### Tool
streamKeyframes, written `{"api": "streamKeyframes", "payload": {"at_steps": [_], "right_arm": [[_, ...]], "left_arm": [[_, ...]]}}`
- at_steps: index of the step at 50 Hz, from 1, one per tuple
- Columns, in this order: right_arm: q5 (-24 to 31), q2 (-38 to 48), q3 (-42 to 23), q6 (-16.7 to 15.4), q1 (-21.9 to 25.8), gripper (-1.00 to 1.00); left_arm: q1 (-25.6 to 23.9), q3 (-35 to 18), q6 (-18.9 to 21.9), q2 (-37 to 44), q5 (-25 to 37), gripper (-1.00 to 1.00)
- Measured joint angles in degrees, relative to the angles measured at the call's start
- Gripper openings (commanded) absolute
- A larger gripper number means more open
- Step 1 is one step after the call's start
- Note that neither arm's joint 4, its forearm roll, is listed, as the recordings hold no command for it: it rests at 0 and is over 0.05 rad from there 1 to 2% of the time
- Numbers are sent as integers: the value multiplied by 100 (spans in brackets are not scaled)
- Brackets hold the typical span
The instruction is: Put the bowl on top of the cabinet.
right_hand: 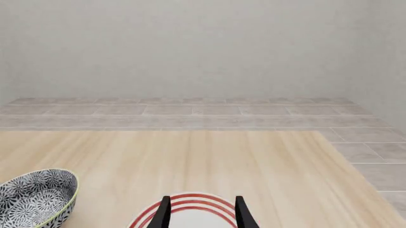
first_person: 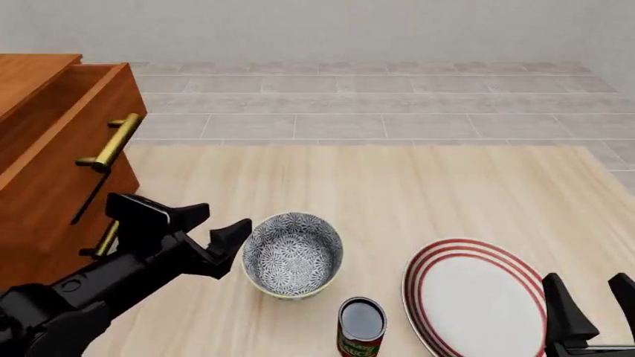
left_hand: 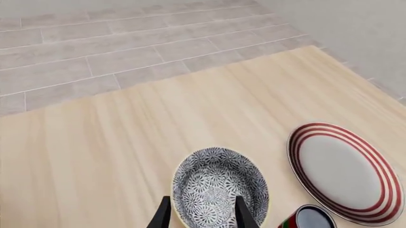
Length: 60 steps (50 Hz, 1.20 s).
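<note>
The bowl [first_person: 293, 254] [left_hand: 219, 187] [right_hand: 35, 197], grey-and-white floral with a pale rim, stands upright on the table left of centre. My left gripper [first_person: 218, 227] [left_hand: 203, 217] is open just to its left, at rim height. In the left wrist view one finger shows over the bowl's inside and the other outside its wall. I cannot tell if they touch it. The cabinet [first_person: 44, 171], reddish-brown with brass handles, stands at the far left, behind the left arm. My right gripper [first_person: 590, 297] [right_hand: 203, 216] is open at the front right, holding nothing.
A flat white plate [first_person: 476, 297] [left_hand: 345, 173] [right_hand: 190, 209] with red rings lies right of the bowl, under the right gripper. A can [first_person: 360, 326] [left_hand: 311, 218] stands in front, between bowl and plate. Grey tiled floor lies beyond the table's far edge.
</note>
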Motion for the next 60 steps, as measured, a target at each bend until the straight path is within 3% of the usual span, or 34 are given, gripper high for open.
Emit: {"api": "streamKeyframes", "payload": {"at_steps": [60], "right_arm": [[0,0,0,0,0,100]], "left_arm": [[0,79,-35,967,-833,100]]}}
